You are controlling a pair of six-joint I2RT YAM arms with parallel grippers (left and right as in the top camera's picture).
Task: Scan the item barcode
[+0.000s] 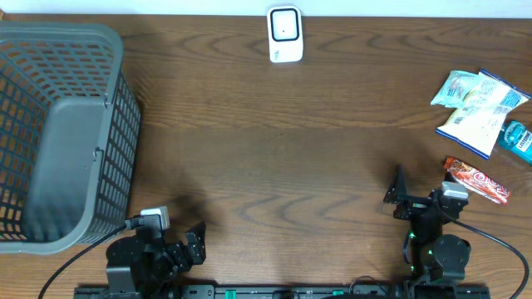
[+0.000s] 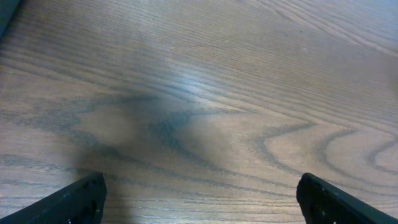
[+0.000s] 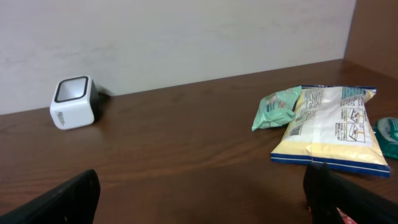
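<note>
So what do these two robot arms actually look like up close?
Both are mostly black. The left arm and right arm are chunky jointed segments, each with a pale boxy module near the wrist and a black cable running from it. Small green lights glow on the right arm. The left end effector and right end effector each have two dark, wedge-shaped fingers.

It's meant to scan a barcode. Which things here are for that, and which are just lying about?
For the job: white scanner; yellow snack bag, mint packet, red bar wrapper and teal packet, any of which may be the item; left tool and right tool, both open.
Lying about, probably: grey basket.
</note>
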